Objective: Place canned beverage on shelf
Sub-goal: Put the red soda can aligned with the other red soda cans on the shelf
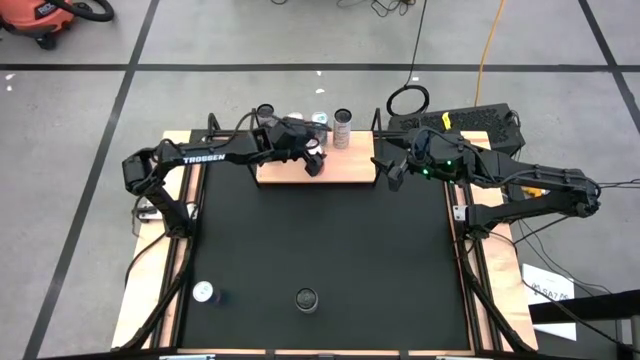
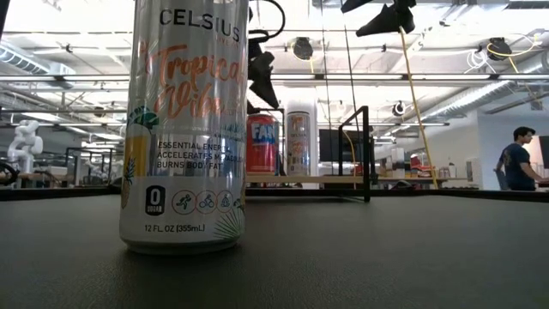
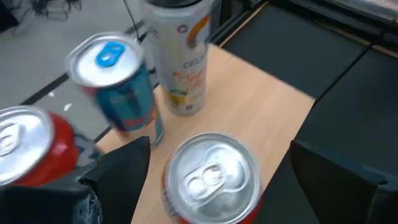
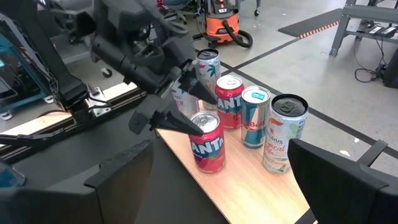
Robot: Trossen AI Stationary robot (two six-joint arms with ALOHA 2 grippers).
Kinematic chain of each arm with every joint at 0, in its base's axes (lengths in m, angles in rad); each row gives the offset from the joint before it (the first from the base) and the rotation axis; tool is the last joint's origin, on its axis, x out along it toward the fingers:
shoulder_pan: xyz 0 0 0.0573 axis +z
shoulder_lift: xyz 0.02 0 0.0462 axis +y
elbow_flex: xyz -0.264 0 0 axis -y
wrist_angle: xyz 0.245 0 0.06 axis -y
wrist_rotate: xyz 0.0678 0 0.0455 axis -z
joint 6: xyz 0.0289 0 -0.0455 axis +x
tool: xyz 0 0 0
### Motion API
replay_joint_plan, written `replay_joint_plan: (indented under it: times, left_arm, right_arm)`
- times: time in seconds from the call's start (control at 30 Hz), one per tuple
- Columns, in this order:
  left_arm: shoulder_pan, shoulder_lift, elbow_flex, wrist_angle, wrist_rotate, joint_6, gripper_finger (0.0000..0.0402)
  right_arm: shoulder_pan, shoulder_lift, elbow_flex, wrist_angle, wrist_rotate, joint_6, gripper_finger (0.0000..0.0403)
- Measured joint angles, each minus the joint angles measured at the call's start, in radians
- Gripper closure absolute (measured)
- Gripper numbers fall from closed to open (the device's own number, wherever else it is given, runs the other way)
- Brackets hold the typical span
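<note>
Overhead, black mat (image 1: 320,240) beneath lab ceiling.

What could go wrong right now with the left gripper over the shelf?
The left gripper straddles a red can on the shelf, fingers apart. Lifting crooked could tip it. A second red can and a blue can stand just behind, so a swing that way could topple them. The right gripper hovers off the shelf's end, close enough to collide if both arms move.

Bright, even overhead light w/ ceiling strip lights (image 2: 480,79) in low view. Left wrist view motion-blurred, esp. blue can (image 3: 118,87). Soft shadows.
</note>
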Motion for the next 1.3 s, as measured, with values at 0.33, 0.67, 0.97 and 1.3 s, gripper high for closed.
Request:
replay_joint_plan:
  times: [0.33, 0.67, 0.97, 1.3]
  left_arm:
    - [0.040, 0.004, 0.059, -0.107, 0.054, -0.007, 0.0024]
    - [0.038, 0.055, 0.066, -0.070, 0.050, -0.009, 0.0024]
    - [0.038, 0.089, 0.066, -0.076, 0.045, -0.009, 0.0050]
    - [0.040, 0.095, 0.068, -0.123, 0.052, -0.006, 0.0130]
  right_arm:
    - [0.000, 0.000, 0.000, 0.041, -0.003, -0.028, 0.0046]
    - [0.000, 0.000, 0.000, 0.040, -0.003, -0.026, 0.0046]
    - [0.000, 0.000, 0.000, 0.032, -0.003, -0.007, 0.0046]
    - [0.000, 0.000, 0.000, 0.027, -0.002, -0.007, 0.0046]
